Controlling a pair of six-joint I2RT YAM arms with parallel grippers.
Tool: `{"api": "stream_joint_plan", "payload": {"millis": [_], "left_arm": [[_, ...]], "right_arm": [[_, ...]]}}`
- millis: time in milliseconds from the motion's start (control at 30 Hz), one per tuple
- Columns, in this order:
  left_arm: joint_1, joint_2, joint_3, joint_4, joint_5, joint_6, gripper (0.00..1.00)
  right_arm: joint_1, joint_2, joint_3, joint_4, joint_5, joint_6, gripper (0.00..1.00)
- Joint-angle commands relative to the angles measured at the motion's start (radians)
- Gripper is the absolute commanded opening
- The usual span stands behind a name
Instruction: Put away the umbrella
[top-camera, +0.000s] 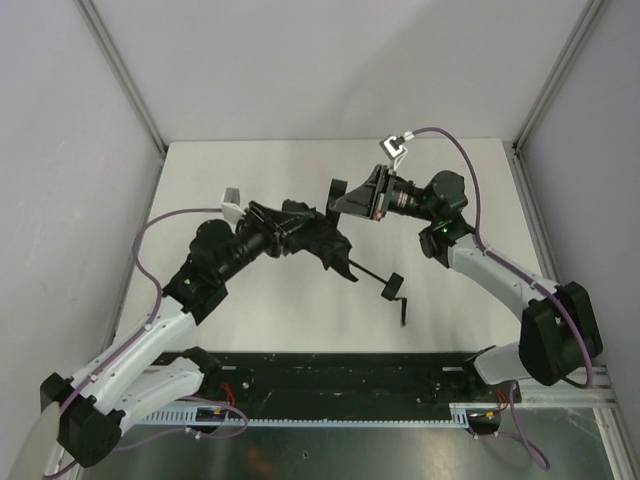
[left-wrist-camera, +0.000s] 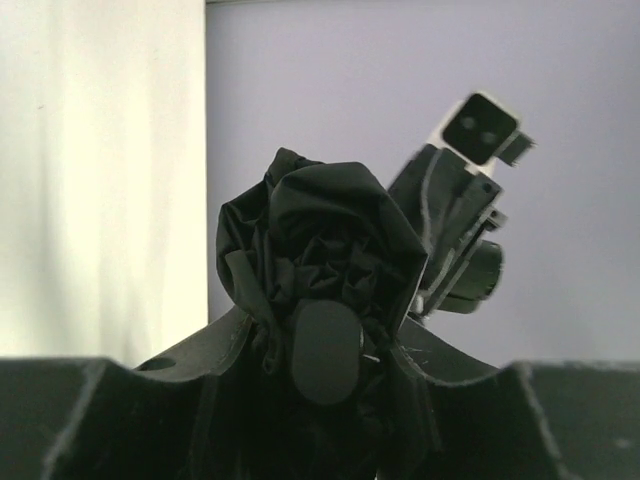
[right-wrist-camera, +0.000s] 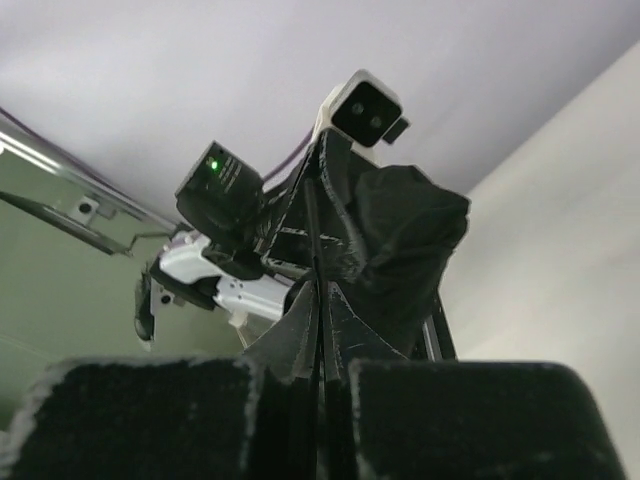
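The umbrella (top-camera: 318, 238) is a bunched black fabric bundle held above the middle of the table. Its thin shaft slants down right to the handle (top-camera: 390, 288), with the wrist cord (top-camera: 403, 312) hanging below it. My left gripper (top-camera: 283, 228) is shut on the bundle's left end. In the left wrist view the crumpled fabric (left-wrist-camera: 320, 240) and a rounded black tip (left-wrist-camera: 325, 350) sit between the fingers (left-wrist-camera: 215, 345). My right gripper (top-camera: 336, 198) is just above right of the bundle. Its jaws (right-wrist-camera: 322, 295) are pressed shut on a thin black strap (right-wrist-camera: 316, 235) that leads to the fabric (right-wrist-camera: 405, 235).
The white tabletop (top-camera: 250, 310) is bounded by grey walls and metal corner posts (top-camera: 120, 70). A black base rail (top-camera: 330, 375) runs along the near edge. The two wrists face each other closely, with cables (top-camera: 470, 170) looping off each arm.
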Motion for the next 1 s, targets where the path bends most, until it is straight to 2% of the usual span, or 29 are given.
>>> {"api": "stream_joint_plan", "payload": {"millis": [0,133,300,467,600,767,900,967], "left_arm": [[0.001,-0.020,-0.107,-0.186,0.024,0.085,0.00],[0.001,-0.017,-0.114,-0.226,-0.064,0.109,0.00],[0.002,0.090,-0.021,-0.412,-0.152,0.187,0.00],[0.004,0.171,-0.042,-0.447,-0.160,0.193,0.00],[0.021,0.216,-0.027,-0.483,-0.142,0.211,0.00],[0.040,0.251,0.000,-0.526,-0.155,0.245,0.00],[0.046,0.301,-0.003,-0.531,-0.158,0.269,0.00],[0.042,0.339,0.001,-0.528,-0.194,0.275,0.00]], "right_arm": [[0.068,-0.117,0.014,-0.170,0.100,-0.254,0.00],[0.168,-0.135,-0.011,-0.211,0.158,-0.312,0.00],[0.254,-0.184,-0.051,-0.268,0.282,-0.420,0.00],[0.397,-0.236,-0.095,-0.259,0.451,-0.527,0.00],[0.496,-0.246,-0.133,-0.252,0.503,-0.607,0.00],[0.533,-0.239,-0.201,-0.229,0.504,-0.691,0.00],[0.540,-0.254,-0.224,-0.219,0.569,-0.739,0.00],[0.518,-0.242,-0.245,-0.163,0.580,-0.724,0.00]]}}
